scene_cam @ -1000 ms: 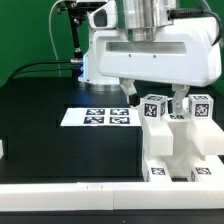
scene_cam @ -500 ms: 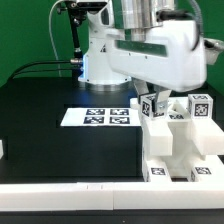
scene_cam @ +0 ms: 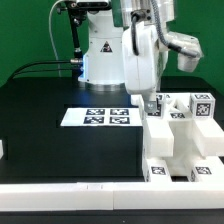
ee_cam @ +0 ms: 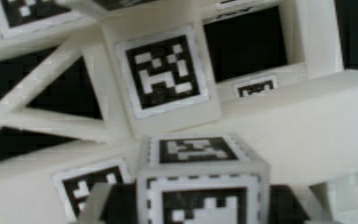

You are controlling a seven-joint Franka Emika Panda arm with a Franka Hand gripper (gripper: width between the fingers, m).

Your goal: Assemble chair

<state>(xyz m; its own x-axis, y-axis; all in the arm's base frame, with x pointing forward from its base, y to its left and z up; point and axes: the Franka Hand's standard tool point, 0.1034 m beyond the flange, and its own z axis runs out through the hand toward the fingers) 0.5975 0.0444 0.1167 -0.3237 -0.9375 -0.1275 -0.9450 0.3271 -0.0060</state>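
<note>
Although the exterior view takes in the whole table [scene_cam: 60,150], it shows little of the grip itself. Nearest that camera, a white ledge [scene_cam: 70,190] runs along the table's front edge, and a small white piece [scene_cam: 2,150] pokes in at the exterior view's left border. Just behind the ledge, on the exterior view's right, stands the chair [scene_cam: 180,145], a white blocky structure with tags low on its front face and on two small blocks at its top. Beside the chair, toward the exterior view's left, the marker board [scene_cam: 100,117] lies flat on the dark table. Above the chair's nearer top block, the gripper [scene_cam: 152,103] comes down from the arm [scene_cam: 140,50], whose wrist is turned; the fingers reach that block, but from here I cannot tell whether they press on it. Farthest back, behind the marker board, sits the arm's base [scene_cam: 100,60] with black cables [scene_cam: 35,68] trailing off from it.

The wrist view supplies what is hidden there: a tagged block of the chair [ee_cam: 197,185] fills the space between the dark fingertips [ee_cam: 300,200], which sit against its sides, clamped on it. Beyond the block appear another tagged white face [ee_cam: 163,70] and slanting white bars [ee_cam: 51,105] over dark gaps.
</note>
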